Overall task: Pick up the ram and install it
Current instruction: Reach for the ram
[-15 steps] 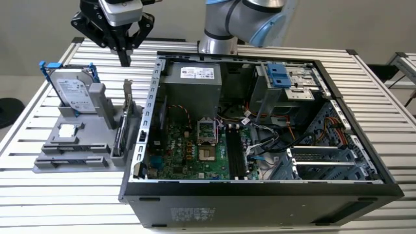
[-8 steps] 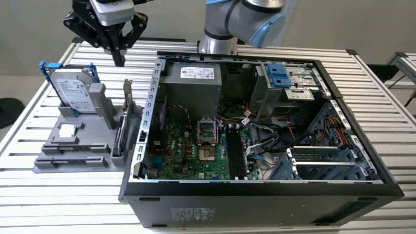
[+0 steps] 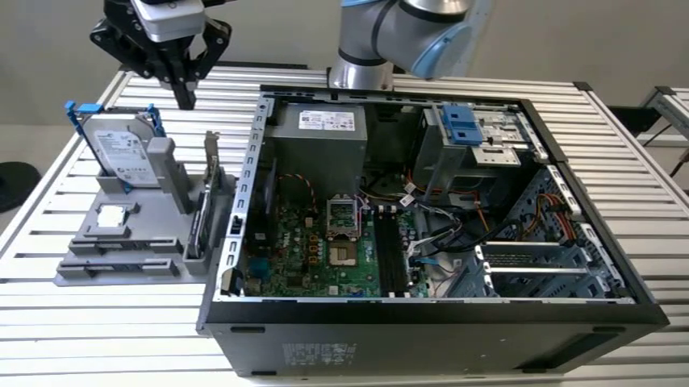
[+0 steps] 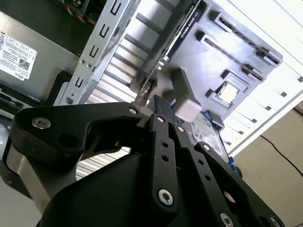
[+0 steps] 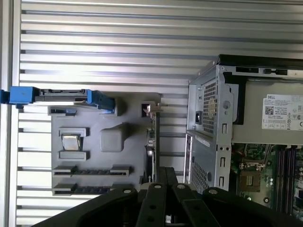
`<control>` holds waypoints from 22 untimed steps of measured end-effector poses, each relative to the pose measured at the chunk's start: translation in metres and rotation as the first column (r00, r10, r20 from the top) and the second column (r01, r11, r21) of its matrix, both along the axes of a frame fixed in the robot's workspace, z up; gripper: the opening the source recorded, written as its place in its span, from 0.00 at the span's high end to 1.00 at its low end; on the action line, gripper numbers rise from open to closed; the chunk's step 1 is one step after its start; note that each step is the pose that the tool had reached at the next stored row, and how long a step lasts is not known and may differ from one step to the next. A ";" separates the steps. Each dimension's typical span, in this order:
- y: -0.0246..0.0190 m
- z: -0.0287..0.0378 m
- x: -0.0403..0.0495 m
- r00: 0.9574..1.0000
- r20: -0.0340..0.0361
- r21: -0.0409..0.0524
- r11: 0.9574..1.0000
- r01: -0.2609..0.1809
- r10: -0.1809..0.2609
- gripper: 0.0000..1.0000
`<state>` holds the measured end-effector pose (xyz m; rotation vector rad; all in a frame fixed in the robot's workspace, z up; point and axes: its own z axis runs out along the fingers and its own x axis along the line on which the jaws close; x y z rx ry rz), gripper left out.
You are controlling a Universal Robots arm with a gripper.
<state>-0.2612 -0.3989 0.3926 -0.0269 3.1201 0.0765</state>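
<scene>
Above the hard-drive end of the grey holder [image 3: 95, 278], my claw [image 3: 185, 101] hangs with its fingers pressed together, gripping nothing.
Well apart from it, the ram [image 3: 124, 244] sits in a long slot near the holder's other end. It is a thin, flat, dark stick, far longer than it is wide, seated on edge between grey end blocks. A second dark strip fills the neighbouring slot. Near my claw the hard drive [image 3: 121, 149] stands upright in its blue frame. The open computer case [image 3: 431, 330] sits on the slatted tabletop [image 3: 108, 330] at the exterior view's right.
</scene>
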 end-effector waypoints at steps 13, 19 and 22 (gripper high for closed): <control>0.0000 0.0000 -0.0249 1.000 0.000 0.000 1.000 -0.010 0.010 1.00; 0.0000 0.0000 -0.0369 1.000 0.000 0.000 1.000 -0.015 0.015 1.00; 0.0000 0.0000 -0.0431 1.000 0.000 0.000 1.000 -0.017 0.017 1.00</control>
